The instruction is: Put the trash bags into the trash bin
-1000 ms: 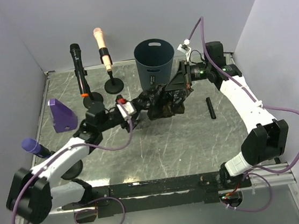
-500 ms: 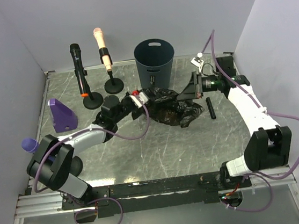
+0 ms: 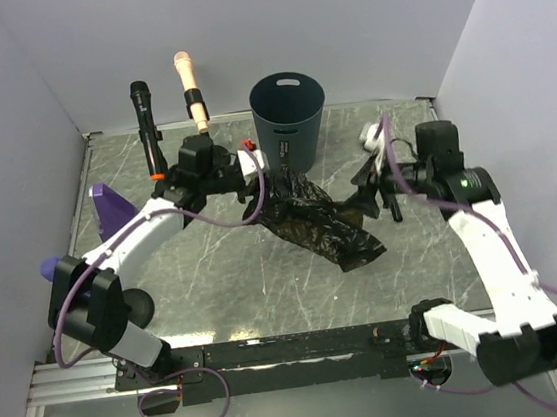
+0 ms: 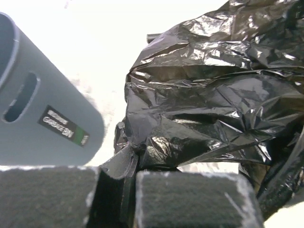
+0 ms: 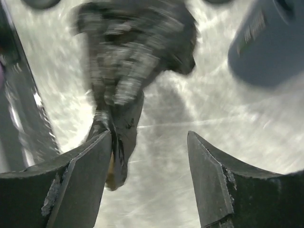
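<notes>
The trash bin (image 3: 288,132) stands upright at the far side of the worktop (image 3: 216,276), its mouth open upward and its oval handle cut-out on the far wall. The left claw (image 3: 256,171) sits just beside the bin's lower left wall. In the left wrist view its pads (image 4: 190,199) are pressed together on a fold of the crumpled black trash bags (image 4: 213,95), with the grey wall of the bin (image 4: 42,118) and its label close alongside. From that pinch the trash bags (image 3: 321,224) trail away from the bin toward the near right as one long rumpled mass, wholly outside the bin, with the far end just in front of its base. How much of the plastic rests on the worktop cannot be told. The right claw (image 3: 368,173) hovers to the right of the bin, apart from it and near the bags' right edge. Its fingers (image 5: 80,185) are spread wide. In the blurred right wrist view a strip of the black plastic (image 5: 128,47) runs down against the inner side of one finger, and the bin (image 5: 266,47) shows beyond. Two microphones (image 3: 185,73) stand on round bases to the left of the bin.
</notes>
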`<state>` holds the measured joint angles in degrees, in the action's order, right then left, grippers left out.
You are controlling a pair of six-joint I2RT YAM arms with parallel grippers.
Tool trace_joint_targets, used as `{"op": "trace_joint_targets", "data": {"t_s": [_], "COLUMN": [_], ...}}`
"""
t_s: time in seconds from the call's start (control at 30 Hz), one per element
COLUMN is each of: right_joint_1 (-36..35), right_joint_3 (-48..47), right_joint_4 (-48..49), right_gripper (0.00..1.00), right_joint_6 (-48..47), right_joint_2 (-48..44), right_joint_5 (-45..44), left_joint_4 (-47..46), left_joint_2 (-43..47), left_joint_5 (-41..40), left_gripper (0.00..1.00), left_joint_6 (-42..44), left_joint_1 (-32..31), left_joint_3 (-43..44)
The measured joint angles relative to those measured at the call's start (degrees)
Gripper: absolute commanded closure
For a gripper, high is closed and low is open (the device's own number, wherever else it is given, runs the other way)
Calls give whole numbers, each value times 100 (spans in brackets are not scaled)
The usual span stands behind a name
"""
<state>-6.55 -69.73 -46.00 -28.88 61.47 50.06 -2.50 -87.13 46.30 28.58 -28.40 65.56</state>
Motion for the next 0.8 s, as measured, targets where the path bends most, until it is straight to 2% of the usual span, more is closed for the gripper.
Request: {"op": "trace_joint_targets", "data": {"t_s": [0.13,0.27,0.53,0.8], "right_joint_1": [-813,-1215,-1279,-1318], "right_joint_3": [15,107,17,-127], "right_joint_4": [-33,-83,-444,-151], "right_gripper": [28,28,30,33], "right_joint_6": [-922,-1331,-1679,-1241], "right_joint_2": [-361,-254,470,481], "right_joint_5": [-258,-385,-343,-175], "left_joint_4": [940,1493,1788,1604], "left_joint_2": [-367,-476,-494,-623], "left_joint_5": [356,448,448,-376], "left_gripper": [99,99,99,99], "left_joint_6": [302,409,219,-750], "left_joint_1": [114,170,168,157], "left_joint_3": [632,715,750,876]}}
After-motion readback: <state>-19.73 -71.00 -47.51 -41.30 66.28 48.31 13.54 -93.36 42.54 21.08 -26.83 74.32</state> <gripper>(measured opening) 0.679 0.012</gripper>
